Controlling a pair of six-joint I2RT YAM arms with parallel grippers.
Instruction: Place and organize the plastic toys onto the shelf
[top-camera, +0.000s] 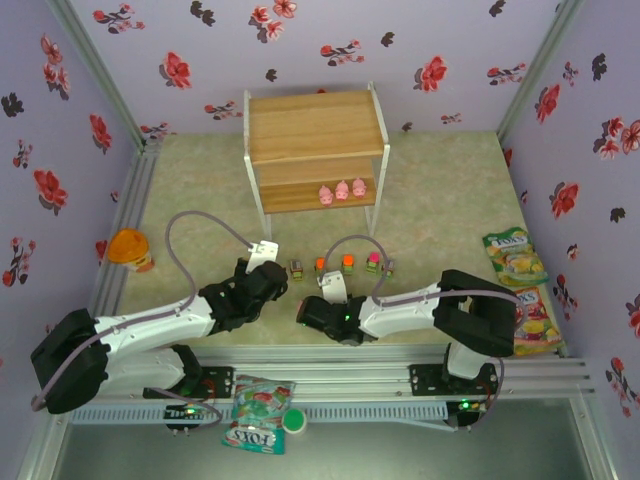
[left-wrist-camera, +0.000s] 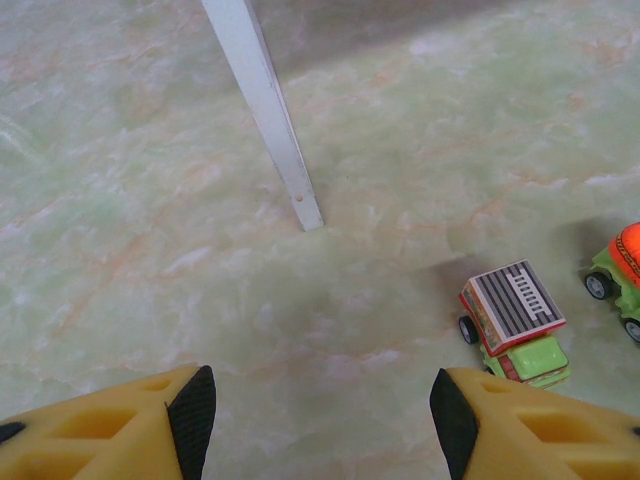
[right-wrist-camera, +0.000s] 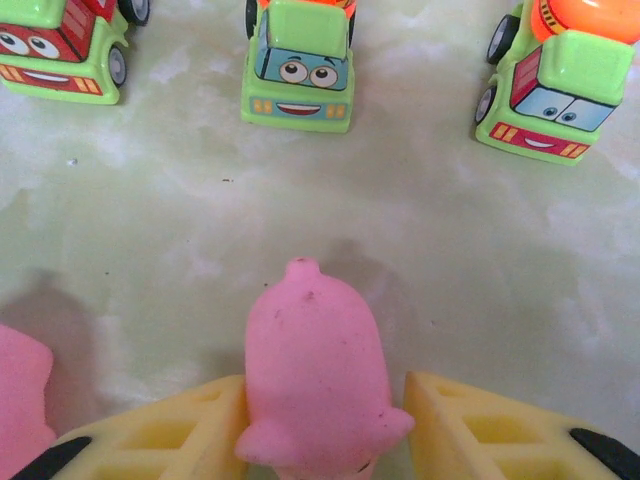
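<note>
Closes the right pincer around a pink pig (right-wrist-camera: 312, 370), snout forward, yellow fingers (right-wrist-camera: 190, 430) beside both flanks. Just left of it, cut by the picture's edge, a second pig (right-wrist-camera: 20, 390) on the worktop (right-wrist-camera: 400, 230). Ahead, facing the pincer, three green cars with painted eyes and smiles: one (right-wrist-camera: 60, 50), another (right-wrist-camera: 298, 65), a third with an orange top (right-wrist-camera: 555, 85).

Spreads the left pincer (left-wrist-camera: 320, 410) wide over the worktop, with only air between the fingers. Ahead of it, a white leg of the shelf (left-wrist-camera: 265, 110). To the right, a car with a striped grey top (left-wrist-camera: 512, 325) and, cut by the edge, an orange-topped one (left-wrist-camera: 622, 270).

From above, both pincers low over the near worktop, left (top-camera: 278, 282) and right (top-camera: 303, 312) close together. Just beyond them, a row of five cars (top-camera: 345, 264), the faces too small to tell here. Behind the row, the shelf with three pigs (top-camera: 341, 190) side by side on its lower board. Counted across the views: five pigs, five cars.

Reads FOX'S on two candy bags, one near the right wall (top-camera: 512, 255), one by the arm bases (top-camera: 255, 415). Below the first, a third bag (top-camera: 535, 320), print too small to read. At the left wall, one orange-lidded jar (top-camera: 128, 248).
</note>
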